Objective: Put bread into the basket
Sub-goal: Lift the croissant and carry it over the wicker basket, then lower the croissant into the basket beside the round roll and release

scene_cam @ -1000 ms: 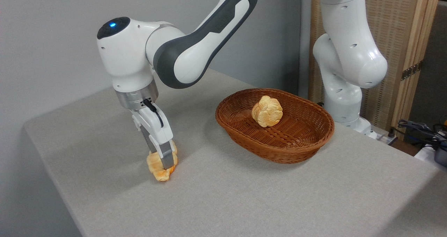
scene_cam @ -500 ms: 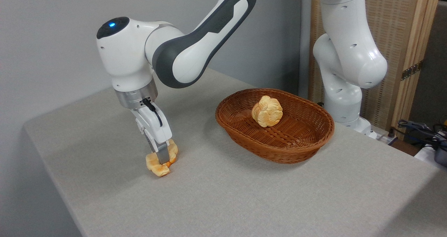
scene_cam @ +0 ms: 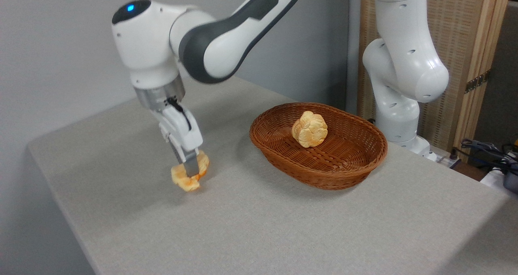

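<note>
The grey cloth-covered table (scene_cam: 283,234) fills the lower part of the view, with the white and grey arm (scene_cam: 226,36) reaching over it from twelve o'clock. The brown woven basket (scene_cam: 352,167) sits on the table toward three o'clock of the hand, well apart from it, with a knobbly round bun (scene_cam: 310,129) resting inside. The hand (scene_cam: 192,173) points downward, tilted, its fingers closed on the bread (scene_cam: 182,180), which shows on both sides of the near finger. The bread hangs just clear of the table at about nine o'clock from the basket, a faint shadow beneath it.
</note>
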